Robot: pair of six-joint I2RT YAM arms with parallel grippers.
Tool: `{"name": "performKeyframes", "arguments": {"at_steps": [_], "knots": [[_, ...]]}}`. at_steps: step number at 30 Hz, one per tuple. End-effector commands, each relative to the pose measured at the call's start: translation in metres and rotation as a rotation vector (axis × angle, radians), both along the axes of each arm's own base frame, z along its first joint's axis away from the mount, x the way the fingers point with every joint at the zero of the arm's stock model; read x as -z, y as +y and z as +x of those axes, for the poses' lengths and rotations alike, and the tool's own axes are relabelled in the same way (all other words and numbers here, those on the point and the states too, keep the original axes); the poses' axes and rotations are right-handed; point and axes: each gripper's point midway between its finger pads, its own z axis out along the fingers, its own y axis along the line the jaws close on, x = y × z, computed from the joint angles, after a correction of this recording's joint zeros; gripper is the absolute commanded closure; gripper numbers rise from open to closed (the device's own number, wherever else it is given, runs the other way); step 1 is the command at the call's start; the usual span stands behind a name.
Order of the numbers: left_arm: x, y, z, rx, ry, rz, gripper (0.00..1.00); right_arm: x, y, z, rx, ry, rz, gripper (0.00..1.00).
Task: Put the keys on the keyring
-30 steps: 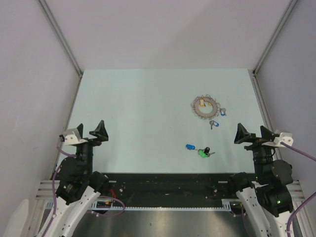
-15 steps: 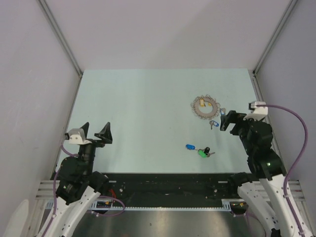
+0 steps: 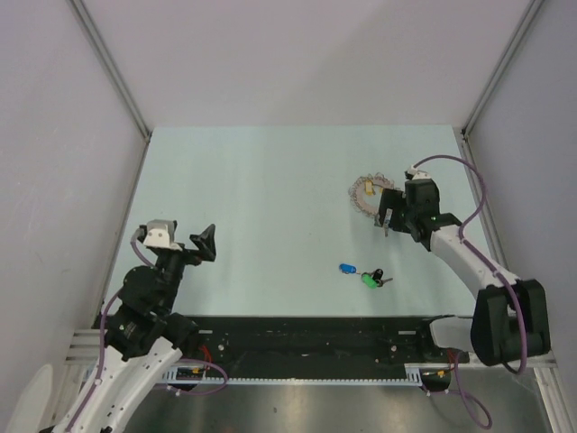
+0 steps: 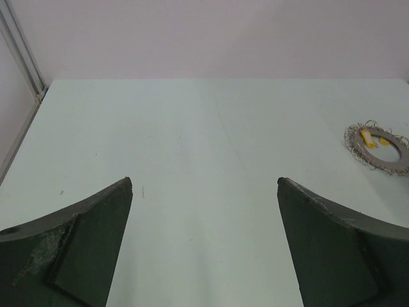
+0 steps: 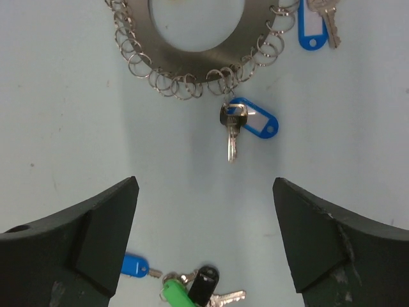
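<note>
Here the right gripper [image 5: 204, 181] hangs with its jaws wide apart and empty, just below the keyring [image 5: 192, 62] at the top of the wrist frame. The blue-tagged key [image 5: 231, 131] lies centre frame by the ring's lower loops, and its shaft points straight down frame into the finger gap. The left gripper [image 3: 185, 236], likewise spread, sits well apart at the overhead view's lower left.

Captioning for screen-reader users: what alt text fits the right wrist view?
The open right pincer hovers above a silver key with a blue tag lying at the lower edge of the loop-fringed keyring. Blue, green and black tagged keys cluster below; another blue-tagged key lies upper right.
</note>
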Motion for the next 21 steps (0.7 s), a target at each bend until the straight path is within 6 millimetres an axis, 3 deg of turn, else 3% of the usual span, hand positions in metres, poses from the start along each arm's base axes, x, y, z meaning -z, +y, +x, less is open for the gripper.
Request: {"name": "performKeyframes", "arguments": {"at_steps": [1, 2, 3, 5, 6, 8, 10, 16, 21], "knots": [[-0.011, 0.0, 0.0, 0.008, -0.011, 0.016, 0.0, -0.02, 0.016, 0.056, -0.031, -0.146, 0.057, 0.13], [-0.01, 0.0, 0.0, 0.008, -0.008, 0.022, 0.0, -0.004, 0.015, 0.062, -0.03, -0.117, 0.041, 0.16], [-0.009, 0.0, 0.0, 0.008, -0.005, 0.025, 0.0, 0.0, 0.017, 0.067, -0.047, -0.123, 0.027, 0.26], [-0.008, 0.0, 0.001, 0.006, 0.0, 0.031, 0.0, 0.004, 0.017, 0.081, -0.051, -0.141, 0.012, 0.35], [-0.009, 0.0, 0.001, 0.006, -0.003, 0.031, 0.0, 0.018, 0.016, 0.084, -0.052, -0.108, -0.006, 0.4], [-0.008, 0.0, 0.002, 0.004, 0.001, 0.036, 0.0, 0.018, 0.019, 0.099, -0.071, -0.133, -0.019, 0.44], [-0.006, 0.0, 0.003, 0.001, 0.003, 0.041, 0.0, 0.032, 0.02, 0.106, -0.086, -0.104, -0.036, 0.5], [-0.004, -0.002, 0.004, 0.007, 0.012, 0.049, 0.0, 0.05, 0.021, 0.125, -0.091, -0.053, -0.056, 0.59], [-0.004, -0.002, 0.004, 0.008, 0.015, 0.055, 0.0, 0.067, 0.023, 0.118, -0.102, 0.044, -0.07, 0.63]]}}
